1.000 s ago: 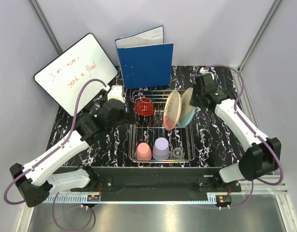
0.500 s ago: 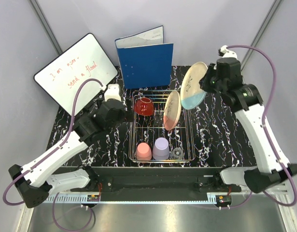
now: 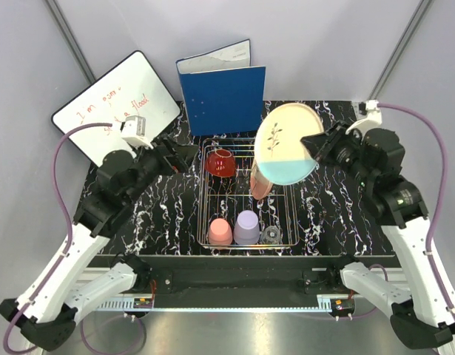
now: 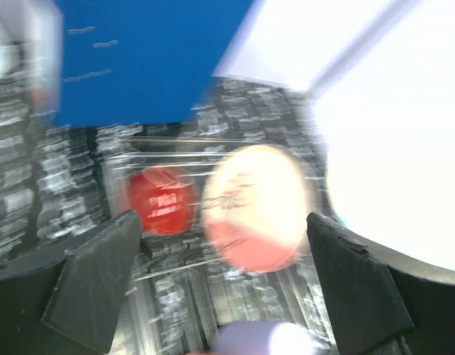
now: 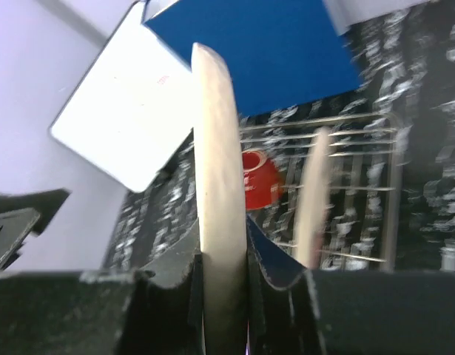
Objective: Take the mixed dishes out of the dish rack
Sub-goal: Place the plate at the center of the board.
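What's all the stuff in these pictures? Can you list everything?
blue plate: one, cream and pale blue, held in the air over the rack's far right
pink plate: one, cream and salmon, on edge in the rack
bowl: one, red, rack's far left
pink cup: one, rack's near left
lavender cup: one, beside the pink cup
glass: one, clear, right of the lavender cup
rack: one, silver wire, mid-table
binder: one, blue, standing behind the rack
whiteboard: one, white, red writing, far left
table: one, black marbled
left arm: jaws open, empty
right arm: jaws shut on the blue plate
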